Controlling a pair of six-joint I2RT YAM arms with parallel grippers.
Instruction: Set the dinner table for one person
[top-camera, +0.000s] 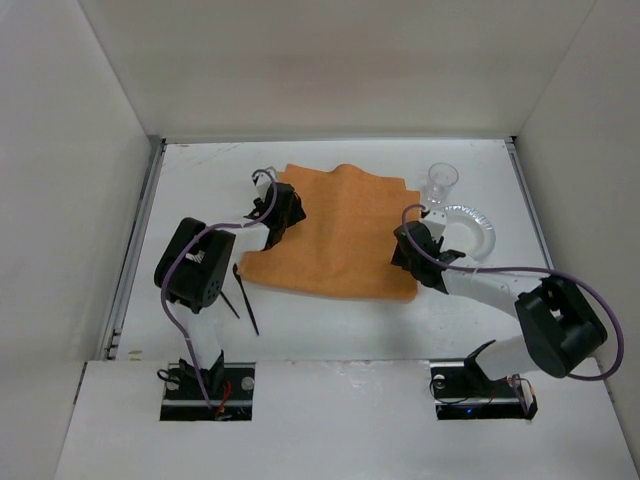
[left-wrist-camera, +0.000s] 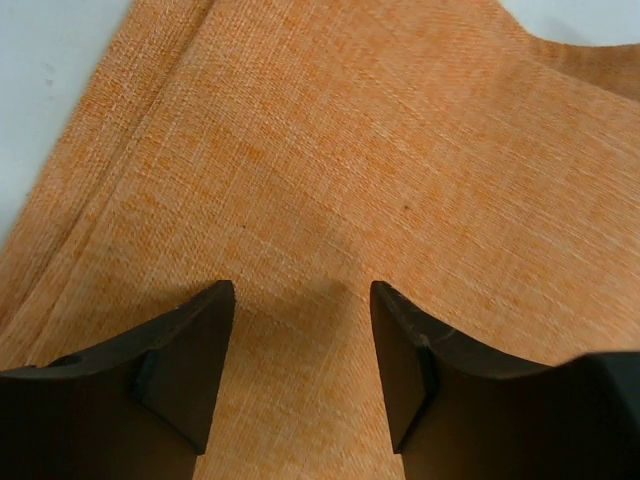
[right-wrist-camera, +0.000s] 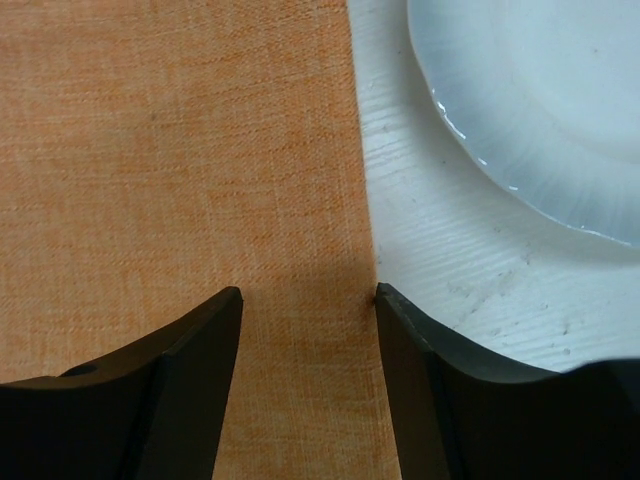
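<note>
Right wrist, dinner table (right-wrist-camera: 455, 265) beneath right tool (right-wrist-camera: 308, 293)

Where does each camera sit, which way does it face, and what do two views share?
Top external: above and behind the bases, looking down on the dinner table, orange mat and plate; both arms show.
Left wrist: mounted on its arm, facing down at the mat; the open left gripper shows.
Right wrist: mounted on its arm, facing down at the mat's right edge and the plate; the open right gripper shows.
Shared: all three see the mat; top and right wrist share the plate.
</note>
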